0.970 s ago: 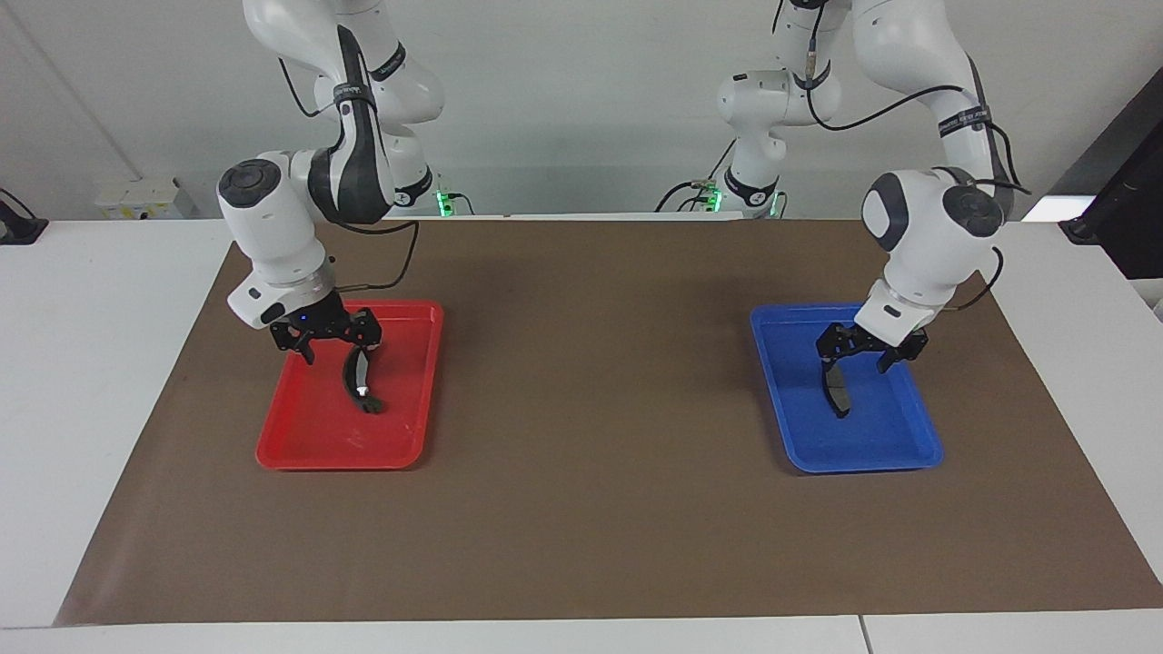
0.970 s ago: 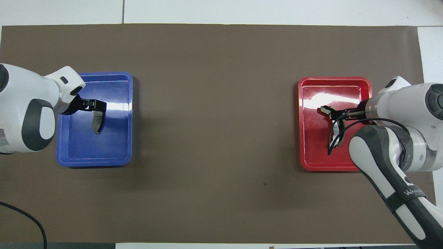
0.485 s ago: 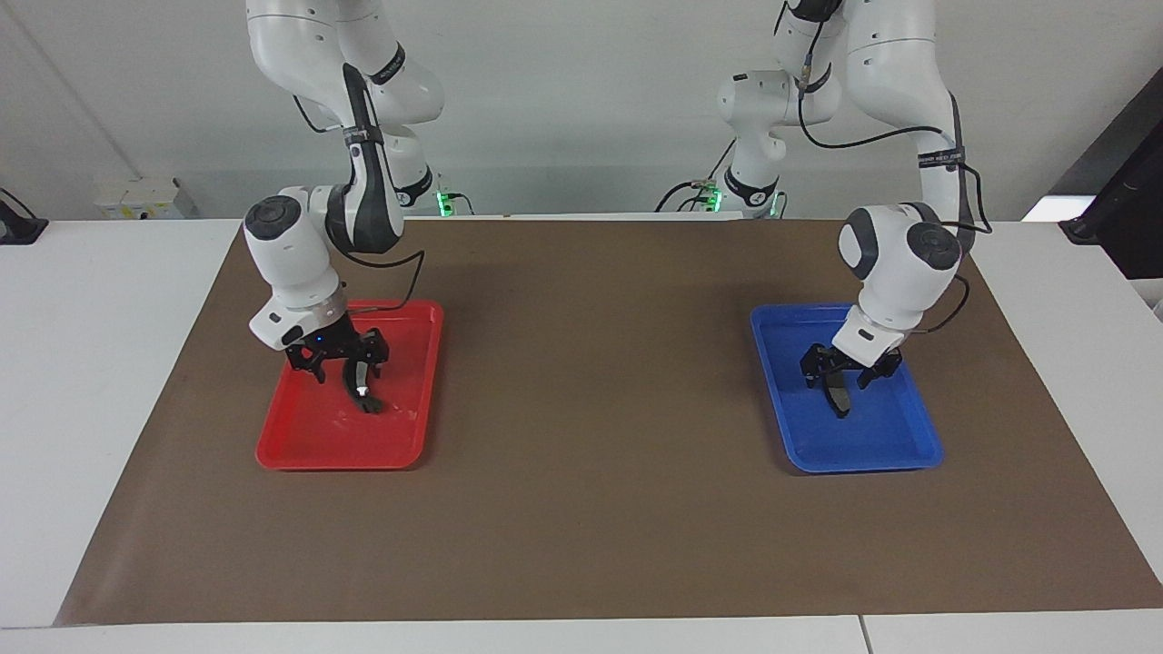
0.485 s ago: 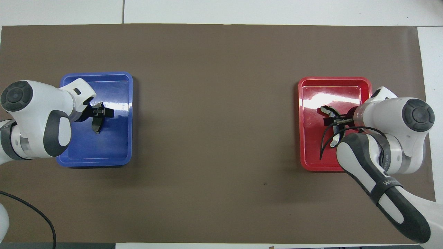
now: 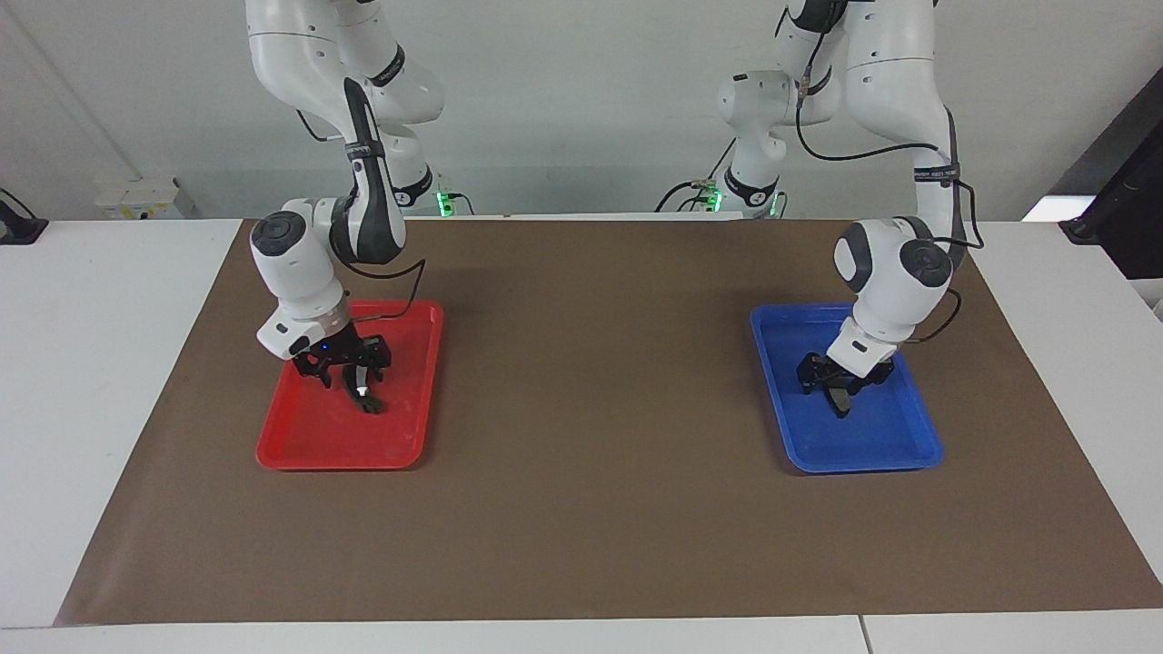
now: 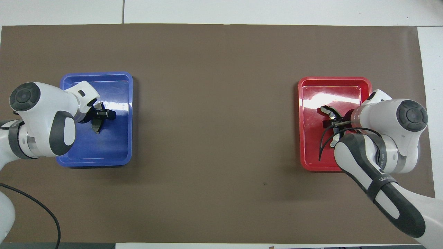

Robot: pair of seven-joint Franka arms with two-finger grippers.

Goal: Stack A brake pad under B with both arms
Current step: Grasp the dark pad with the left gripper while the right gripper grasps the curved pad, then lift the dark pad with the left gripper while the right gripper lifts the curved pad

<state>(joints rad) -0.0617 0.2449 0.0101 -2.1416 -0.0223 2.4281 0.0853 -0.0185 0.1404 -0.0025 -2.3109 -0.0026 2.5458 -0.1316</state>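
Facing view, pad [image 5: 838, 398] between left gripper [image 5: 833, 378] fingers

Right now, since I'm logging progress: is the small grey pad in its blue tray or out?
In. The A brake pad lies in the blue tray, under the left gripper. Whether it's gripped: cannot tell.

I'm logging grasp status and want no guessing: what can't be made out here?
- Right end effector on the curved black brake shoe in the red tray: closure unclear in both views.
- Left end effector at the small dark grey pad in the blue tray: contact too small to tell.
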